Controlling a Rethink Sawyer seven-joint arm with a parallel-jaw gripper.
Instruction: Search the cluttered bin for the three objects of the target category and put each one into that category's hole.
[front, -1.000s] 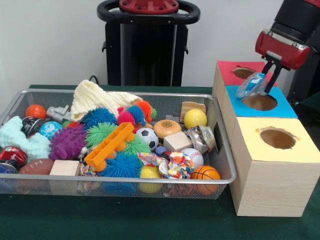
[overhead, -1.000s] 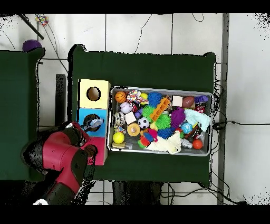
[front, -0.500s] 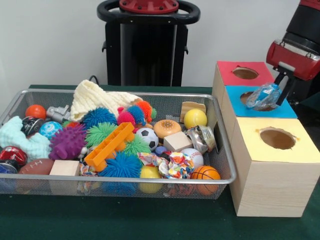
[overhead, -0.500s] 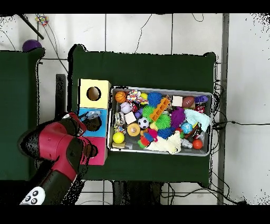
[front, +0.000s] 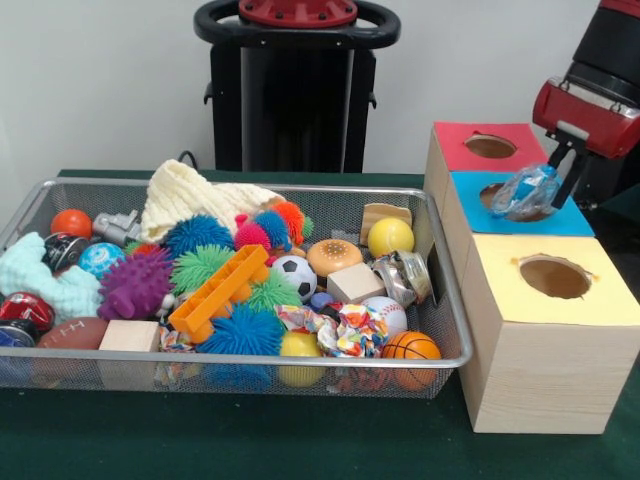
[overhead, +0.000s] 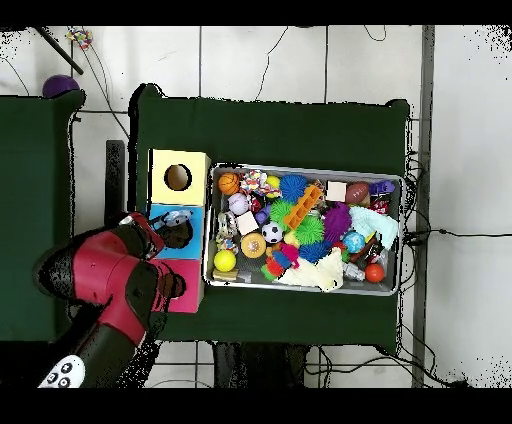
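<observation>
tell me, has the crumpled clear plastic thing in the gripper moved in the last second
Yes. The crumpled clear plastic object went from near the red-topped box's hole to over the blue-topped box's hole.

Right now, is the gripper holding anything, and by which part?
Yes: the gripper holds a crumpled clear plastic wrapper by its upper right edge, over the blue box's hole.

Over the last second the gripper (front: 548, 190) was shifted from the seam of the red box (front: 470, 150) and blue box (front: 560, 215) out over the blue box's hole (front: 503, 197). The clear crinkled plastic item (front: 527, 194) was carried along, possibly lowered slightly. Almost nothing was altered in the final half second.
</observation>
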